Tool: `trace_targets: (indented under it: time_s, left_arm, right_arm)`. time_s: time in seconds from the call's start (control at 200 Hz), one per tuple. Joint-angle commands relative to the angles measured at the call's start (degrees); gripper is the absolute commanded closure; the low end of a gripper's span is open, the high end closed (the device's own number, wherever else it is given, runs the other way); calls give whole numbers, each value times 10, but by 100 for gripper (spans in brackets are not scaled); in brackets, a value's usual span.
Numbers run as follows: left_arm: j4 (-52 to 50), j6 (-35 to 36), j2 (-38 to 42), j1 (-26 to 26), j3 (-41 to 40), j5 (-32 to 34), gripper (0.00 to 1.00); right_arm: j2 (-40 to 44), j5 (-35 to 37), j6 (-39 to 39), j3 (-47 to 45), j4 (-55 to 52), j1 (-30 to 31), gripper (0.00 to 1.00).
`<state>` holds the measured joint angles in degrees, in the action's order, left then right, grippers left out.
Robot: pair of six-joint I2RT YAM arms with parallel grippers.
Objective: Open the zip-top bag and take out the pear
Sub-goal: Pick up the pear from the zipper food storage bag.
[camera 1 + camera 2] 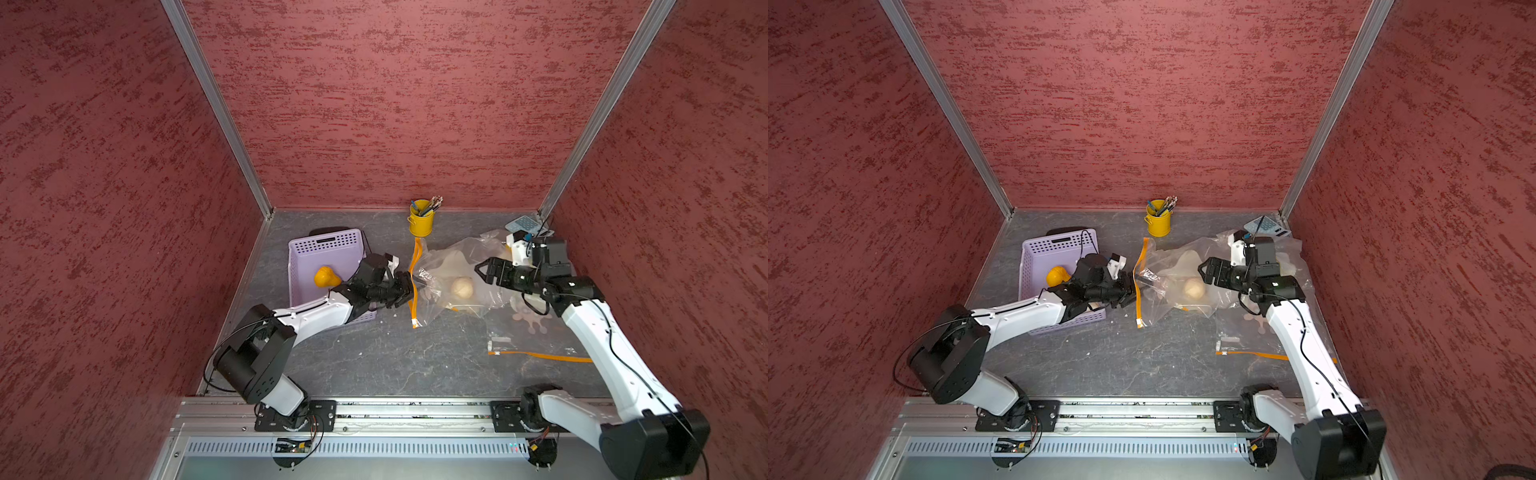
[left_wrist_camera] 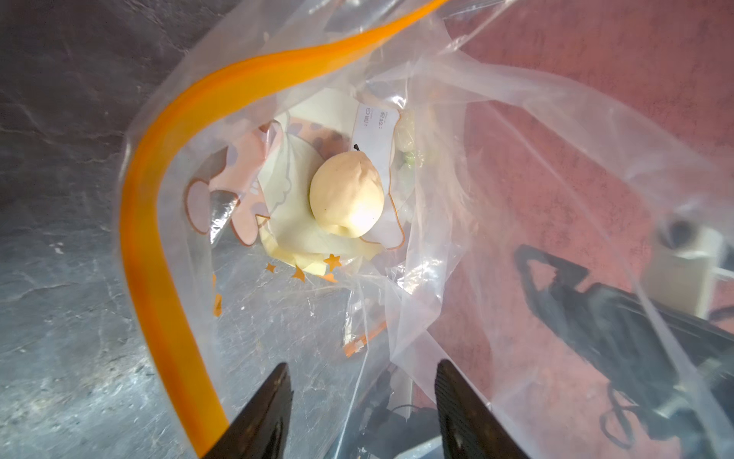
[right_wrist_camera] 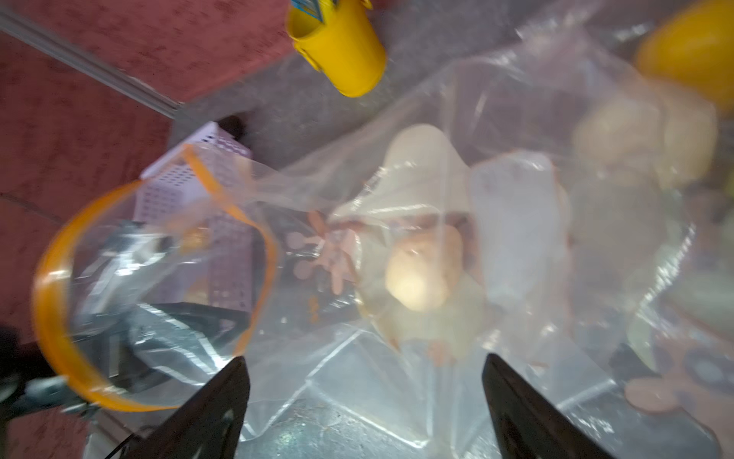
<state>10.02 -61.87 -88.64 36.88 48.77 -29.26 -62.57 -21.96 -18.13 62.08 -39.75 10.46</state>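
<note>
A clear zip-top bag point(image 1: 440, 259) point(image 1: 1163, 257) with an orange zip strip point(image 1: 415, 257) point(image 2: 159, 238) lies at mid-table, its mouth gaping toward the left arm. A pale pear point(image 1: 462, 286) point(image 1: 1195, 287) point(image 2: 346, 194) point(image 3: 417, 278) rests deep inside on printed pouches. My left gripper point(image 1: 409, 291) point(image 1: 1131, 291) point(image 2: 361, 381) is at the bag's mouth, just past the zip, jaws apart with nothing gripped. My right gripper point(image 1: 480, 272) point(image 1: 1202, 270) point(image 3: 365, 381) hovers wide open over the bag's closed end, holding nothing.
A purple basket point(image 1: 332, 245) point(image 1: 1054, 249) holding a yellow-orange fruit point(image 1: 326, 277) point(image 1: 1057, 275) stands under the left arm. A yellow cup of pens point(image 1: 420, 222) point(image 1: 1158, 222) is at the back. A second flat zip bag point(image 1: 536, 345) point(image 1: 1250, 345) lies front right.
</note>
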Motion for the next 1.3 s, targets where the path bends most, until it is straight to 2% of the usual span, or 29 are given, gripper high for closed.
trace_targets:
  time_s: [0.0,0.065,0.21,0.341,0.461,0.521,0.671,0.791,1.057,1.182,1.292]
  left_arm:
    - [26,6,-13,12,19,-15,41]
    - [25,7,-14,16,23,-13,41]
    - [21,9,-11,17,22,-11,40]
    - [26,6,-8,16,16,-10,40]
    - [30,4,-7,15,13,-11,40]
    - [30,4,-7,15,12,-10,40]
    - [29,3,-8,14,12,-10,40]
    - [32,4,-13,14,15,-11,40]
    - [28,9,-47,8,40,-8,37]
    - [46,0,-63,5,62,-7,35]
    - [24,7,-71,6,92,-13,35]
  right_arm:
    - [-30,-20,18,28,3,115,7]
    - [-56,1,17,26,22,156,7]
    - [-93,36,27,21,33,192,8]
    - [-108,42,36,17,32,197,10]
    - [-131,57,47,20,27,197,16]
    - [-138,70,48,22,33,198,27]
    - [-142,25,41,26,59,198,72]
    - [-126,4,34,23,66,198,100]
    - [-45,-10,12,37,36,201,100]
    - [-31,-10,11,32,15,202,100]
    - [-20,-9,9,12,17,203,100]
